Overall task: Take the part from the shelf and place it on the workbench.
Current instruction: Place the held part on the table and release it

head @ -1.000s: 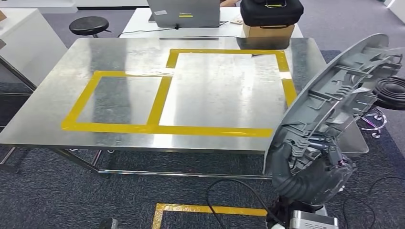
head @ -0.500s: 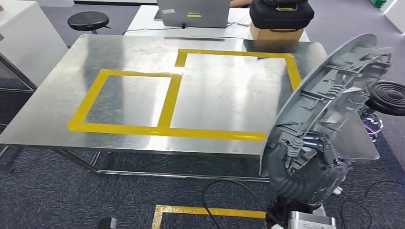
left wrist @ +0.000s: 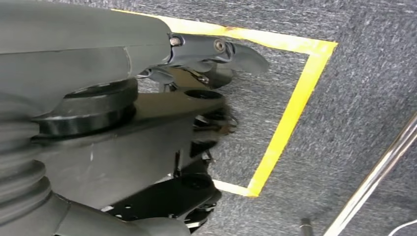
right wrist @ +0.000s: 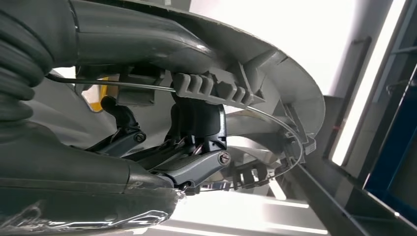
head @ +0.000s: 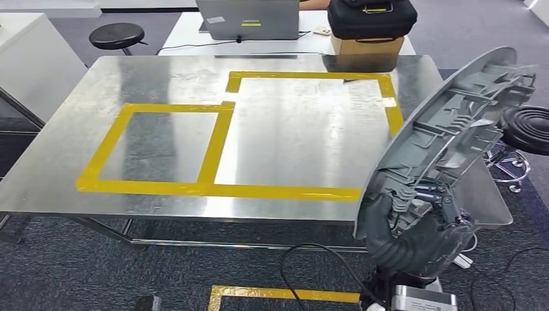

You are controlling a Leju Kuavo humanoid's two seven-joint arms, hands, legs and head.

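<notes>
My right hand [head: 414, 236] grips the lower end of a large grey plastic part [head: 453, 129], a curved ribbed panel standing tilted up and to the right. It hangs in front of the steel workbench's [head: 291, 129] right front corner, above the floor. In the right wrist view, the part's ribs and clips [right wrist: 221, 54] lie right against my right hand [right wrist: 98, 162]. My left hand [left wrist: 147, 123] hangs over the carpet with its fingers apart and nothing in it.
Yellow tape [head: 213, 146] marks two rectangles on the bench. Behind it are a laptop [head: 249, 18] and a black case [head: 371, 16] on a box. Stools stand at the back left [head: 117, 34] and right [head: 527, 126]. A cable [head: 311, 259] and taped lines [head: 278, 295] lie on the floor.
The whole picture has shifted sideways and back, so the camera moved. The part stays in my right hand in the same tilted pose.
</notes>
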